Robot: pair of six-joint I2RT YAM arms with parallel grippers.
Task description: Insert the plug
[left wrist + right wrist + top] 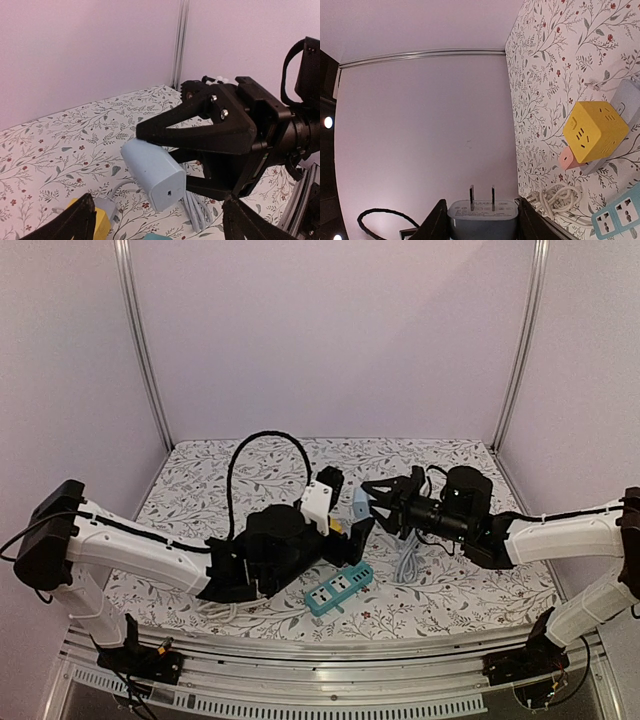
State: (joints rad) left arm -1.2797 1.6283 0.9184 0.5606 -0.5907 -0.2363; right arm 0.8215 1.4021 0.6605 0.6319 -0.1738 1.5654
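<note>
A pale blue plug (pixel 482 220) sits clamped between my right gripper's (pixel 482 201) two fingers, its two flat prongs pointing out ahead. From above, the right gripper (pixel 368 502) holds the plug (pixel 360 506) in the air at the table's middle. My left gripper (pixel 350 538) faces it closely. The left wrist view has the plug (pixel 155 172) just ahead, under a black right finger (pixel 200 130). My left gripper (pixel 160 225) stands open, with nothing between its fingers. A yellow cube socket (pixel 595 130) and a teal power strip (pixel 340 590) lie on the table.
A pink adapter (pixel 570 159) lies against the yellow cube. A coiled white cable (pixel 405 562) rests right of the teal strip (pixel 617 212). A black cable (pixel 262 440) loops up behind the left arm. Pale walls and metal posts close in the floral mat (pixel 440 480).
</note>
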